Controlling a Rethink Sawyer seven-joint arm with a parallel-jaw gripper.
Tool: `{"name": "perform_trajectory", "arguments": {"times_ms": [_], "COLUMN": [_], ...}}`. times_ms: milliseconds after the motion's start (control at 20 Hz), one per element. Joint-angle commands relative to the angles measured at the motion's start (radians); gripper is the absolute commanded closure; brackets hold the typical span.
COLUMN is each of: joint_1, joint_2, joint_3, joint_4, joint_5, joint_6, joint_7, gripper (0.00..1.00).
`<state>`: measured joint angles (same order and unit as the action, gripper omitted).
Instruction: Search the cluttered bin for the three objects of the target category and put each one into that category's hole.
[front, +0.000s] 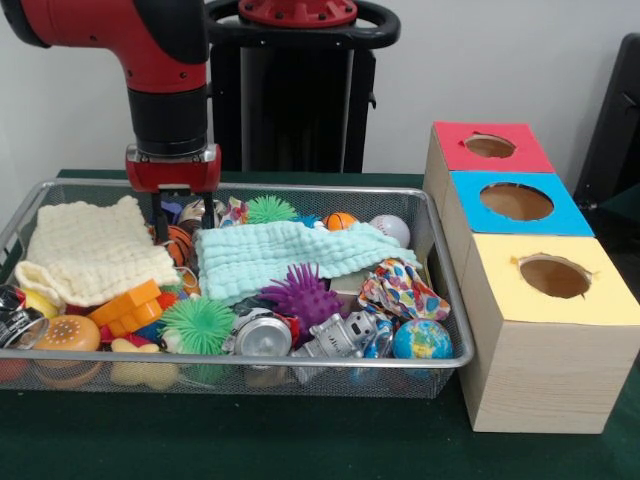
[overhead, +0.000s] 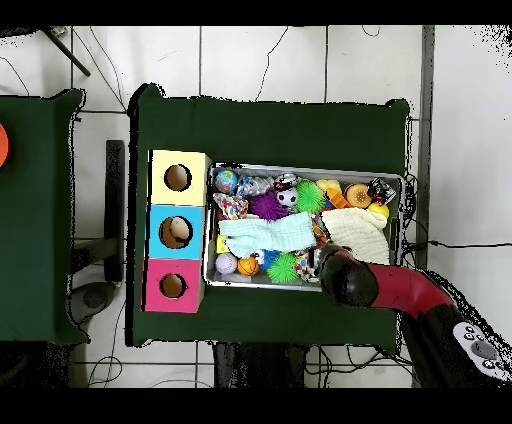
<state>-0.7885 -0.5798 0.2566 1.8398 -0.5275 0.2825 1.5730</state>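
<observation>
A wire mesh bin (front: 437, 236) sits on a dark green table (front: 300, 440), filling the left and middle of the front view. To its right stand three wooden boxes in a row, each with a round hole in its coloured top: a red box (front: 490, 147) farthest away, a blue box (front: 516, 202) in the middle and a yellow box (front: 555, 278) nearest.

My pincer (front: 181, 215) hangs from my red and black arm (front: 165, 70) over the far left part of the bin. Its two dark fingers (front: 159, 214) point straight down, fully open, and I see nothing held. Their tips dip among the toys, just above an orange striped ball (front: 180, 243).

A cream cloth (front: 85, 250) lies just left of my pincer. A pale green cloth (front: 290, 255) stretches across the middle of the bin to its right. Near the front rim are a purple spiky ball (front: 300, 293), a green spiky ball (front: 198, 323), a silver toy robot (front: 340, 338) and a small globe ball (front: 421, 340). A white baseball (front: 391, 229) rests at the far right corner.

From overhead, my arm (overhead: 400, 292) reaches into the bin (overhead: 300, 168) from the lower right.
</observation>
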Motion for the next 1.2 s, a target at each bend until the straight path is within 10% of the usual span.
{"name": "perform_trajectory", "arguments": {"times_ms": [50,1200], "joint_1": [-0.014,-0.038], "joint_2": [0.001,0.043], "joint_3": [0.087,0.092], "joint_4": [-0.080,-0.093], "joint_5": [-0.052,-0.066], "joint_6": [0.019,-0.001], "joint_7": [-0.041,-0.041], "gripper": [0.00,0.00]}}
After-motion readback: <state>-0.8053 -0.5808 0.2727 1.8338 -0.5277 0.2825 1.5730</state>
